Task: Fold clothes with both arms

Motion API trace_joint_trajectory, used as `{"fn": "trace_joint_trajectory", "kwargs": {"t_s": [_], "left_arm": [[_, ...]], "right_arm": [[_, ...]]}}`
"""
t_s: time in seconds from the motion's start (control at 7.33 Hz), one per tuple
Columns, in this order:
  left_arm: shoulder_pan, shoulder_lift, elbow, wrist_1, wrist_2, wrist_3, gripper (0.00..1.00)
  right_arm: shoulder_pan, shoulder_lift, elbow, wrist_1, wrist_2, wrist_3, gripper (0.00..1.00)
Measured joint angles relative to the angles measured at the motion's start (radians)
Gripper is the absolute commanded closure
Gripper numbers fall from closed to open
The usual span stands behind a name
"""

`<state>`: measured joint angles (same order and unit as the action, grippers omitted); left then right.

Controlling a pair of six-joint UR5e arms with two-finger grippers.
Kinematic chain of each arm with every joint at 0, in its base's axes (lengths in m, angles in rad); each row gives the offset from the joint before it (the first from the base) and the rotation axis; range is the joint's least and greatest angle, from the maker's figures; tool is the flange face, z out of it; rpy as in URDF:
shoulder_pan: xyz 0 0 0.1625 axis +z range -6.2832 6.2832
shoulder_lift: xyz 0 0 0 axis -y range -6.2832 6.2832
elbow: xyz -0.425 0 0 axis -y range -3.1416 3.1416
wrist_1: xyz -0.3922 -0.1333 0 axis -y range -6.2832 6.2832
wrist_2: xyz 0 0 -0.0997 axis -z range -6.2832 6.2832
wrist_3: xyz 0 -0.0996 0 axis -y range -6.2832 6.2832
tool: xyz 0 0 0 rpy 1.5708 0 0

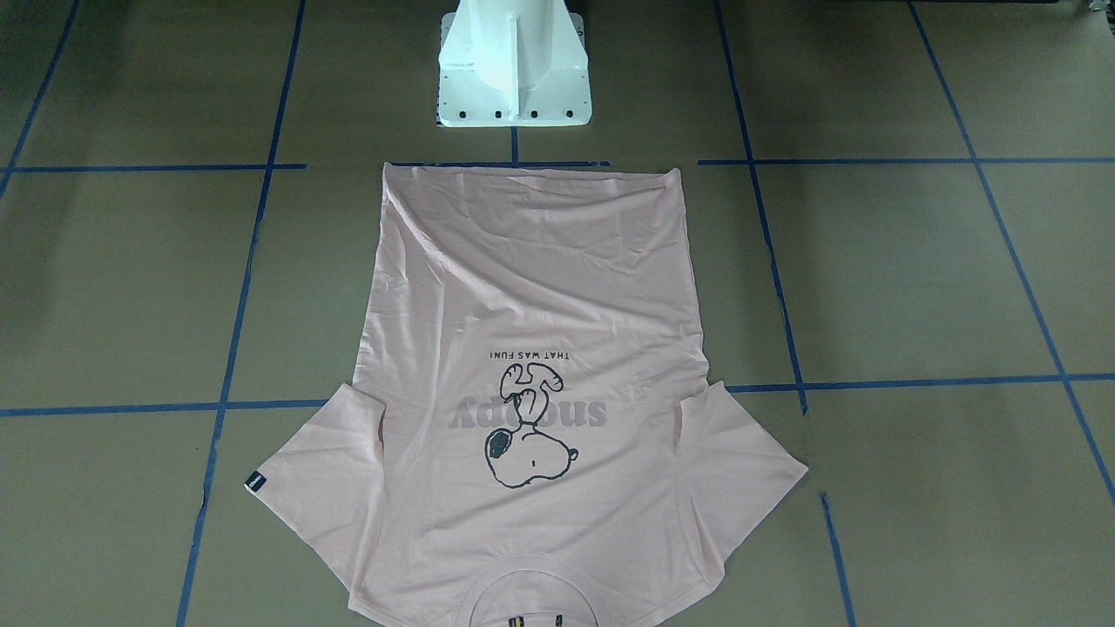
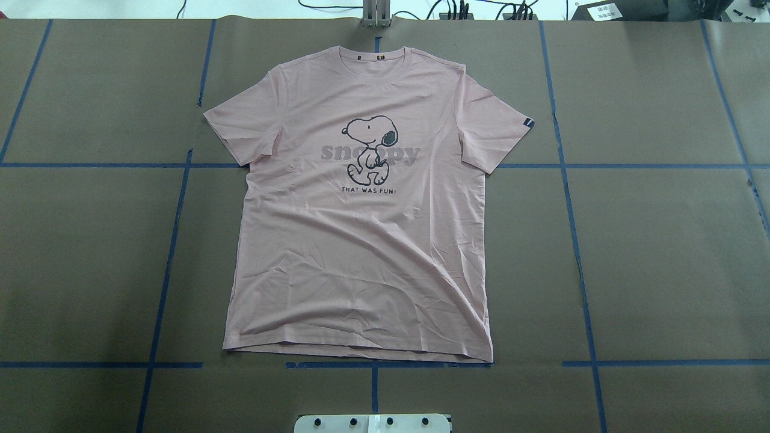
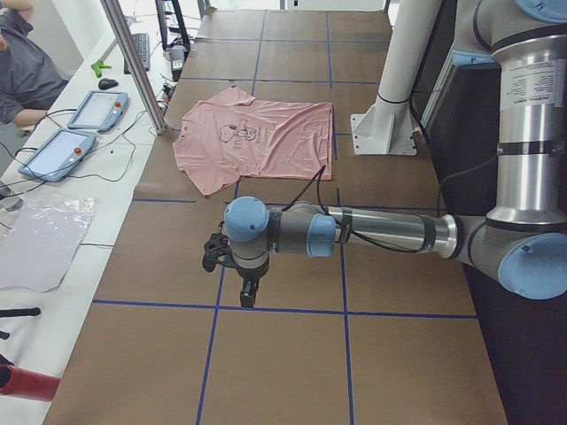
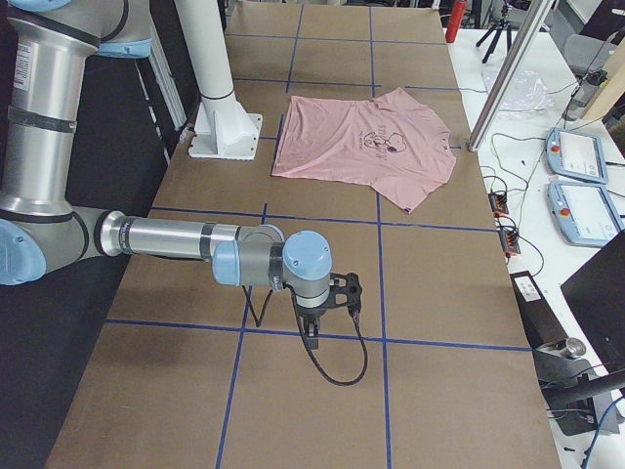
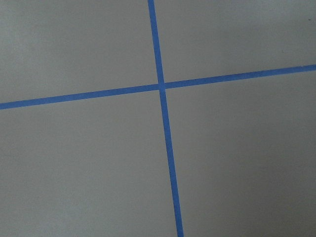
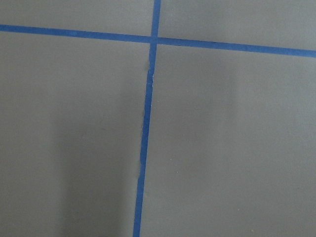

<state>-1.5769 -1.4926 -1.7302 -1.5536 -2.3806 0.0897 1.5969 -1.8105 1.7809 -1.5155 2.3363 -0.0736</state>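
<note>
The clothes are one pale pink T-shirt point(image 2: 361, 252) lying flat and face up in the middle of the table, with its cartoon dog print point(image 2: 368, 150) showing. Its collar points away from the robot base and its hem point(image 1: 531, 174) lies near the white pedestal point(image 1: 514, 65). A small dark tag point(image 2: 528, 122) sits on one sleeve. The left arm's gripper point(image 3: 247, 299) hangs over bare table far from the shirt point(image 3: 257, 142). The right gripper point(image 4: 311, 335) hangs likewise at the other end, far from the shirt point(image 4: 361, 142). Whether either is open or shut I cannot tell. Both wrist views show only table and tape.
Brown paper with a grid of blue tape lines point(image 2: 571, 210) covers the table. Two tablets point(image 3: 75, 133) and cables lie on a white side bench beside a seated person point(image 3: 22, 62). A metal post point(image 3: 133, 62) stands by the shirt's collar.
</note>
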Motion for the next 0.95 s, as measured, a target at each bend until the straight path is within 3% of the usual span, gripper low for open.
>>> {"fn": "trace_joint_trajectory", "kwargs": {"t_s": [0.55,0.95], "left_arm": [[0.000,0.004,-0.002,-0.002,0.002,0.007,0.00],[0.006,-0.002,0.001,-0.081,0.005,0.002,0.00]], "right_arm": [[-0.004,0.000,0.003,0.001,0.000,0.000,0.00],[-0.023,0.036,0.007,0.064,0.005,0.012,0.00]]}}
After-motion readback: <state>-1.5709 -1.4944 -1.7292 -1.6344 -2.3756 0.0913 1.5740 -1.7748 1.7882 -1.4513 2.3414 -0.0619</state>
